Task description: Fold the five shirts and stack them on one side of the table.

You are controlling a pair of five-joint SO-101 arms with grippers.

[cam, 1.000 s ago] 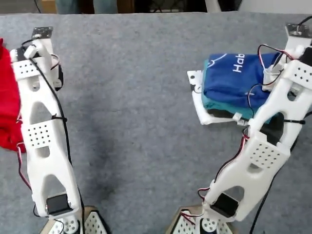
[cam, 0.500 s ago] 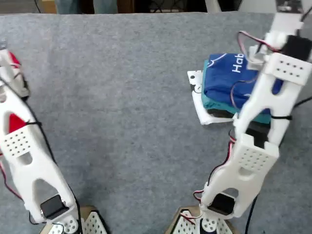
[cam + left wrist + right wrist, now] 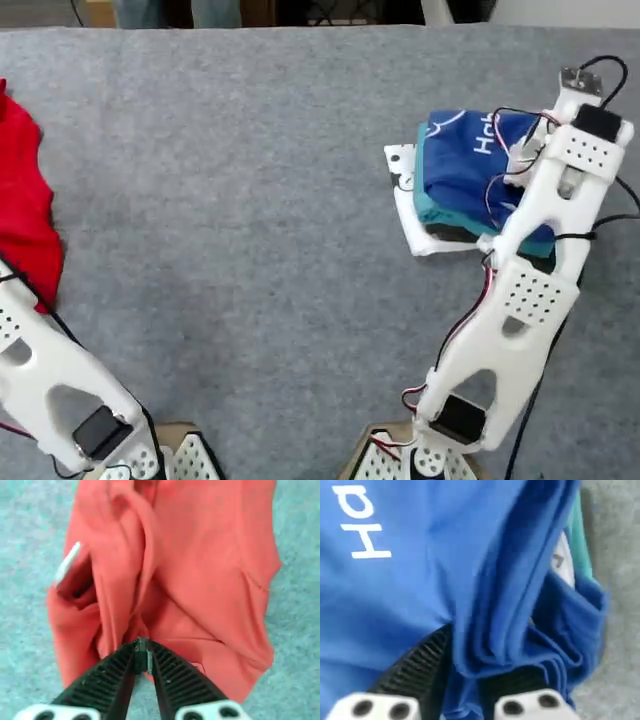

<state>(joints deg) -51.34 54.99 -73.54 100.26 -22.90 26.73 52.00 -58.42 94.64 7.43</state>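
Grey felt-covered table

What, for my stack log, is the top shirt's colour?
The shirt is blue with white lettering; clearest in high view.

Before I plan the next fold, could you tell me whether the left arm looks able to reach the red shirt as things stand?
Probably yes: the left gripper sits right at the red shirt, closed on nothing just above it, and nothing lies between them.

Loose shirt at table left edge, folded stack right
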